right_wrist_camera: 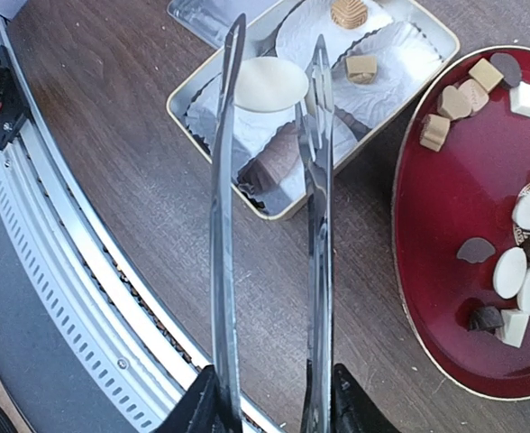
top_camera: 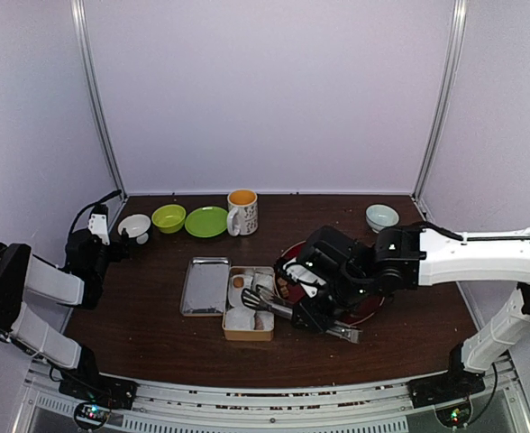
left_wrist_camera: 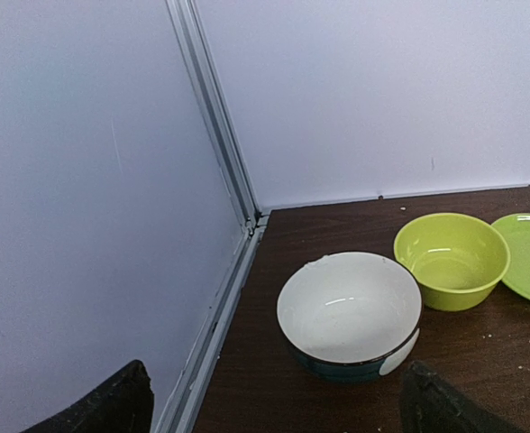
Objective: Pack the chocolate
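Closest to the right wrist camera, the right gripper (right_wrist_camera: 274, 401) is seen clamped on the handle end of the tongs (right_wrist_camera: 222, 225), whose two thin blades run away from it almost parallel. At their tips a white oval piece (right_wrist_camera: 269, 83) of chocolate is pinched. The long blades appear to be used because the pieces are too small for the fingers.

That piece is held above the near corner of the tin box (top_camera: 247, 336). It hangs over the white paper liners (right_wrist_camera: 391, 54), beside a brown piece (right_wrist_camera: 274, 162) lying in one liner. Two tan pieces (right_wrist_camera: 361, 66) are already seated in liners farther in. The placing step is judged to be in hand.

Most of the chocolate (right_wrist_camera: 508, 271) is spread loose on the red plate (right_wrist_camera: 445, 234), just beside the box on its right. Only a short swing between them is therefore needed.

Room is tight at the box's raised rim and the plate's lip, and the blades must be kept clear of both. Bare table (right_wrist_camera: 112, 135) lies open on the near side as far as the metal rail (right_wrist_camera: 67, 271).

The left gripper (left_wrist_camera: 274, 406) is held well apart from this work, with its fingers spread wide and nothing between them. It faces a white bowl (left_wrist_camera: 348, 311) and a green bowl (left_wrist_camera: 452, 260) at the far left corner.
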Controlling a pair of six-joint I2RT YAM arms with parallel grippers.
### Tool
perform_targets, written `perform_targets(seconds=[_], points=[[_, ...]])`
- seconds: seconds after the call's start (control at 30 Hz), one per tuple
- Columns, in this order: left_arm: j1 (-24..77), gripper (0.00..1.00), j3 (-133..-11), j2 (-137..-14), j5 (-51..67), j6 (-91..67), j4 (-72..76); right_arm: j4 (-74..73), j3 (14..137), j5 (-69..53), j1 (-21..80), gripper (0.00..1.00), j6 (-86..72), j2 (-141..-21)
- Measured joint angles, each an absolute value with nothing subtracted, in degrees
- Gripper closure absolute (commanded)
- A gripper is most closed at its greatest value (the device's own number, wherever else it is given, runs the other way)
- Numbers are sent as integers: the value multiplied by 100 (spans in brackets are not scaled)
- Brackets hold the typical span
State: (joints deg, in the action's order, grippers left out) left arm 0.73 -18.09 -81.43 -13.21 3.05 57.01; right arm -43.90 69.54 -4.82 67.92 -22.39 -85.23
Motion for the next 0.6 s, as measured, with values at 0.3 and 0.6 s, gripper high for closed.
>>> perform_targets(seconds=[0.3, 0.6], points=[[73, 2, -1809, -8143, -1321, 305, 5701, -4434, 7411, -521, 7006, 62, -2062, -9306], [73, 2, -1809, -8143, -1323, 305, 5701, -4438, 7629, -530, 7043, 52, -1940, -9590]])
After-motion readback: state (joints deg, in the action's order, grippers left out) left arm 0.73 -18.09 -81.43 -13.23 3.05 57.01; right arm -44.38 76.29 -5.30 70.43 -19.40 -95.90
